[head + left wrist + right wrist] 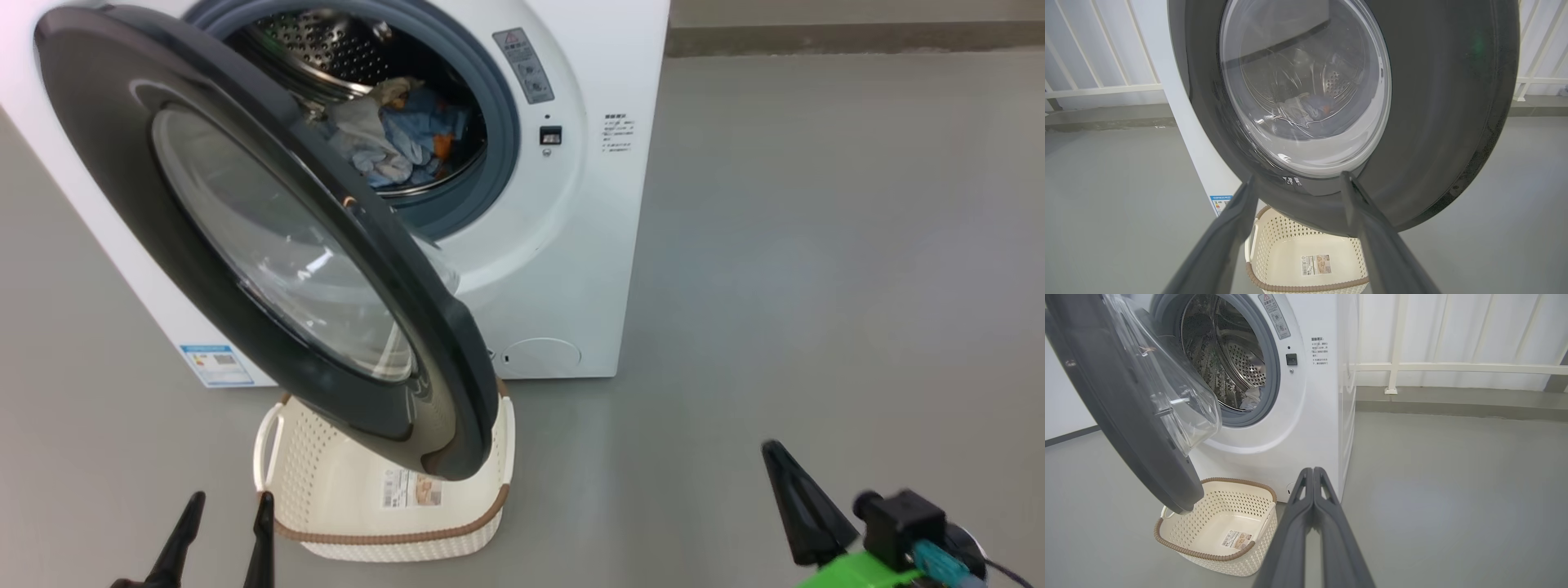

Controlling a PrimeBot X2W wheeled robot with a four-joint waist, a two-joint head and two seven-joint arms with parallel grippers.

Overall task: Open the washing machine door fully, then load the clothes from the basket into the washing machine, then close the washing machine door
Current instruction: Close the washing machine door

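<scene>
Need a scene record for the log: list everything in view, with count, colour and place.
washer: 1, white, ahead on the floor
door: 1, black rim, clear glass, swung open above the basket
clothes: a few pieces, blue and cream, in the drum
basket: 1, cream, brown rim, on the floor before the washer
floor: grey
railing: 1, white, at the back
left gripper: dark, open, beside the basket
right gripper: dark, shut, right of the washer

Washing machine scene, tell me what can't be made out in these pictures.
Head view: the washing machine door hides the far end of the basket.
Head view: the clothes lie heaped in the drum, partly behind the door; number unclear.
Left wrist view: reflections in the door glass blur the clothes.
Head and right wrist views: print on the warning label is too small to read.
</scene>
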